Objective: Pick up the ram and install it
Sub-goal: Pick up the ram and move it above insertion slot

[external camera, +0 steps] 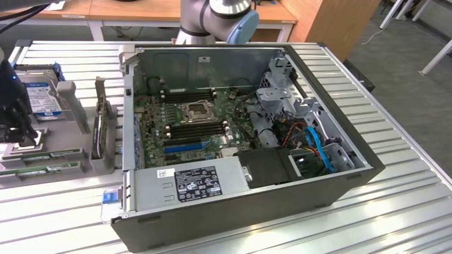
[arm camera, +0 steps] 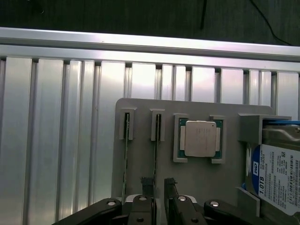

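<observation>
The ram (arm camera: 156,140) stands on its long edge in one of two narrow slots of the grey holder (arm camera: 197,183), the slot nearer the holder's middle. The gripper (arm camera: 158,187) hangs right over it with its jaws spread: one dark fingertip sits on either side of the thin green board, and the board runs through the gap between them without being clamped. A second ram stick (arm camera: 126,150), alike in shape, stands parallel in the holder's other narrow slot, just beside the first and closer to the holder's edge. On the far side of the ram from that stick, a square silver processor chip (arm camera: 200,138) lies flat in its own pocket in the holder, and past it a hard drive (arm camera: 277,176) with a pale label rests at the holder's opposite end.

In the exterior view the ram (external camera: 62,154) and the second stick (external camera: 42,171) show as two green strips at the holder's (external camera: 79,138) near end, with the gripper (external camera: 19,138) above them and the hard drive (external camera: 39,95) at the far end. A dark expansion card (external camera: 101,124) stands upright along the holder's side that faces the open computer case (external camera: 233,211). The case lies just beside the holder on the slatted metal counter (external camera: 409,211), and its motherboard (external camera: 190,121) is exposed inside
</observation>
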`<state>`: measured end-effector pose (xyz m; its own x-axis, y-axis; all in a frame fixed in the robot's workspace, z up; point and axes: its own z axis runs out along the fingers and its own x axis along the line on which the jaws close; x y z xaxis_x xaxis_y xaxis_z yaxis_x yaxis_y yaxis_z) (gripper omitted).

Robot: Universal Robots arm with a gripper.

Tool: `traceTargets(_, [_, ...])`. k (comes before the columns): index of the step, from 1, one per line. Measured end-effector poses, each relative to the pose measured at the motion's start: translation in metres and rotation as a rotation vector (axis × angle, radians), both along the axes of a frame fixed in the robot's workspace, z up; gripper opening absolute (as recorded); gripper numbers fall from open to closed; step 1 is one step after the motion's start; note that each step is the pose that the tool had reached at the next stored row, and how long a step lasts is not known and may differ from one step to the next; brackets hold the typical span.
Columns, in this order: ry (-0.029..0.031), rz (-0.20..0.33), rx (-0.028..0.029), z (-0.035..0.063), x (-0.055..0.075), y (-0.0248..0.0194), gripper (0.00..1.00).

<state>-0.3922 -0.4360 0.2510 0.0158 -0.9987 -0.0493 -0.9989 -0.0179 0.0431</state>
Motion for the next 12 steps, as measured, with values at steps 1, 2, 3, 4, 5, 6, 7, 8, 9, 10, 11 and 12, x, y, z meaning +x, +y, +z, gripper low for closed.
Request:
traceTargets(1, [0.0001, 0.000, 0.0000, 0.0000, 0.000, -0.0015, 0.24])
traceTargets(2, [0.0000, 0.000, 0.0000, 0.0000, 0.000, -0.0030, 0.24])
traceTargets(3, [0.0000, 0.000, 0.0000, 0.0000, 0.000, -0.0044, 0.24])
traceTargets(4, [0.0000, 0.000, 0.0000, 0.0000, 0.000, -0.0058, 0.24])
traceTargets(5, [0.0001, 0.000, 0.0000, 0.0000, 0.000, -0.0073, 0.24])
traceTargets(6, [0.0000, 0.000, -0.0001, 0.0000, 0.000, -0.0087, 0.24])
traceTargets(7, [0.0000, 0.000, 0.0000, 0.0000, 0.000, -0.0100, 0.24])
traceTargets(8, [0.0000, 0.000, 0.0000, 0.0000, 0.000, -0.0113, 0.24])
traceTargets(9, [0.0000, 0.000, 0.0000, 0.0000, 0.000, -0.0125, 0.24])
traceTargets(10, [-0.0001, 0.000, 0.0001, -0.0001, 0.000, -0.0136, 0.24])
traceTargets(11, [0.0000, 0.000, 0.0000, 0.0000, 0.000, -0.0149, 0.24])
traceTargets(12, [0.0000, 0.000, 0.0000, 0.0000, 0.000, -0.0159, 0.24])
